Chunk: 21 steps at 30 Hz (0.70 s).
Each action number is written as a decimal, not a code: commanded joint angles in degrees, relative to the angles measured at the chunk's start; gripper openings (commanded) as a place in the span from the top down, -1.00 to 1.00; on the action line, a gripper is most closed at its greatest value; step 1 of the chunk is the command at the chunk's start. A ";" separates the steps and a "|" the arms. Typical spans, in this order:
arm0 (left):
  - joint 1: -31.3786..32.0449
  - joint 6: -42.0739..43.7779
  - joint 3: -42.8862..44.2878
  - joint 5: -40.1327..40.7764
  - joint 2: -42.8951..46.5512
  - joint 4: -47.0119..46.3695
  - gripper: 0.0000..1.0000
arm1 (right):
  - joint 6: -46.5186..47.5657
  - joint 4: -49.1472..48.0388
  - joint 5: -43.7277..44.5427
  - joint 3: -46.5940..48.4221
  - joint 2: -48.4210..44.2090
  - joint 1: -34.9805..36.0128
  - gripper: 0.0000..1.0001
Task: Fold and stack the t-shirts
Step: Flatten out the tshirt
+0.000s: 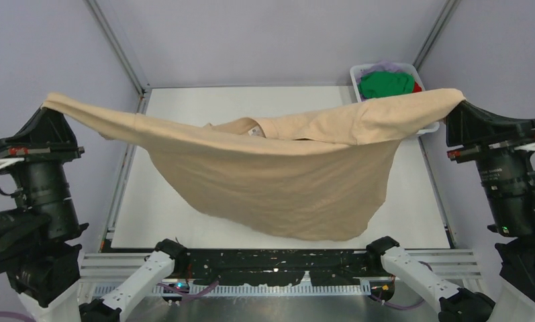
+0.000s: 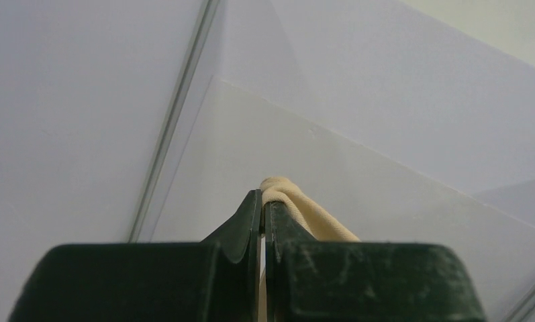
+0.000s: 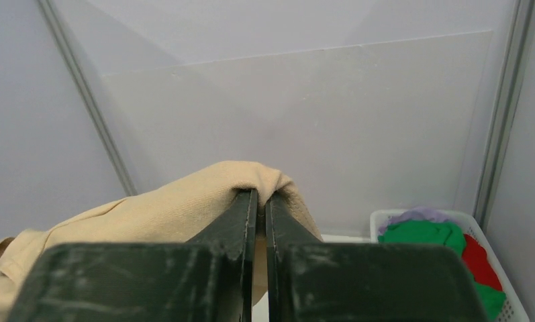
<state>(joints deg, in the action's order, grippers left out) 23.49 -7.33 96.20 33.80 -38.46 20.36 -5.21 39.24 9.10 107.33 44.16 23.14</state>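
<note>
The large beige-tan t-shirt (image 1: 278, 181) hangs stretched in the air between both arms, its lower part sagging toward the white table (image 1: 184, 107). My left gripper (image 1: 50, 102) is shut on one end of it at the far left; the left wrist view shows the cloth (image 2: 298, 208) pinched at the fingertips (image 2: 262, 201). My right gripper (image 1: 460, 97) is shut on the other end at the far right; the cloth (image 3: 170, 208) drapes over its tips (image 3: 261, 198). Green (image 1: 385, 84), red (image 1: 417, 87) and lilac (image 1: 385, 67) t-shirts lie in the basket.
A white slatted basket (image 1: 431, 127) stands at the table's back right corner, partly behind the held shirt; it also shows in the right wrist view (image 3: 506, 295). Grey walls and metal frame posts (image 1: 117, 47) enclose the table.
</note>
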 commanded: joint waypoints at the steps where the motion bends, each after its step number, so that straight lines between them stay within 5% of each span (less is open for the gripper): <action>1: -0.33 3.61 -1.57 9.46 -9.78 -2.09 1.00 | 1.87 -0.18 13.04 -1.70 9.02 -0.20 0.89; 5: -6.43 -3.15 -4.01 10.63 -21.52 3.47 1.00 | 1.92 -1.72 22.21 -5.36 19.41 -1.03 0.89; 12: -16.70 -19.35 -10.10 -4.25 -47.25 16.15 1.00 | -0.65 -8.79 12.86 -11.97 45.17 -7.27 0.90; 13: -16.78 -20.10 -10.20 -5.43 -51.01 16.59 0.89 | -0.40 -9.95 10.82 -12.01 47.92 -7.37 0.86; 16: -16.85 -21.61 -5.82 -5.57 -61.58 21.90 -0.48 | -1.09 -11.01 7.19 -6.86 61.75 -7.37 0.61; 17: -16.88 -22.19 -3.54 -4.95 -64.18 24.11 -0.80 | -1.23 -10.54 6.95 -3.29 66.67 -7.39 0.26; 18: -16.89 -22.81 -1.61 -4.74 -66.28 26.09 -0.96 | -1.47 -9.02 6.40 -1.47 68.78 -7.40 0.06; 19: -16.89 -23.21 -0.17 -5.27 -67.36 27.00 -0.99 | -1.56 -8.35 6.30 1.77 72.25 -7.38 -0.34; 21: -16.83 -22.74 0.03 -8.59 -67.20 25.37 -0.99 | -1.97 -6.43 6.08 4.58 74.64 -7.27 -0.78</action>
<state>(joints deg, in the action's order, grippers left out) 6.92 -27.33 89.43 28.03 -109.58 42.81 -6.02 32.45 17.04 102.17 119.42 15.73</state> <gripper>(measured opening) 0.986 0.719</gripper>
